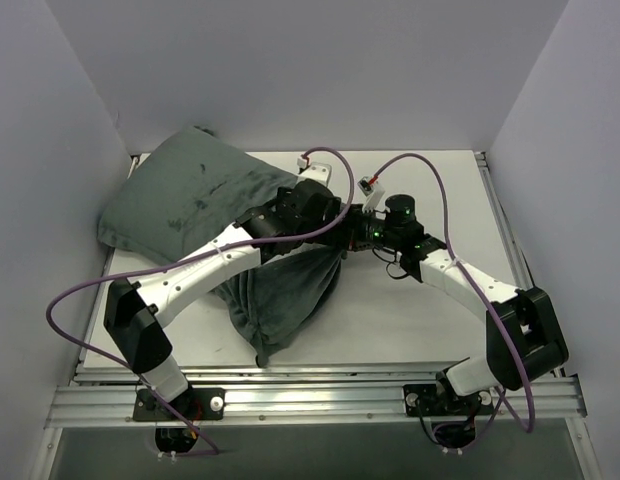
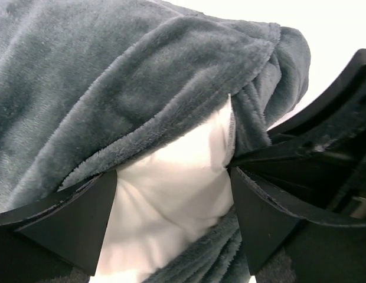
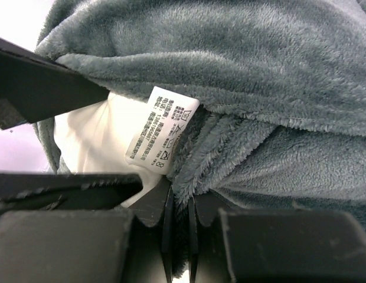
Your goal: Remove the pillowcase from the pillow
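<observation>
The pillowcase (image 1: pixel 190 200) lies grey-green face out at the table's back left, with a fold hanging toward the front. Both grippers meet at its open right end. My left gripper (image 1: pixel 335 228) is open, and in the left wrist view (image 2: pixel 173 174) a white bulge of the pillow (image 2: pixel 171 194) fills the gap between its fingers (image 2: pixel 71 224), under the pillowcase rim (image 2: pixel 141 88). My right gripper (image 1: pixel 357 236) is shut on the pillowcase's plush edge (image 3: pixel 189 171) in the right wrist view (image 3: pixel 180 203). The pillow (image 3: pixel 94 138) and a white care label (image 3: pixel 162 132) show beside it.
The white table (image 1: pixel 410 310) is walled at the left, back and right. Purple cables (image 1: pixel 430 185) loop over both arms. The right gripper's black body (image 2: pixel 324 147) stands close beside my left fingers.
</observation>
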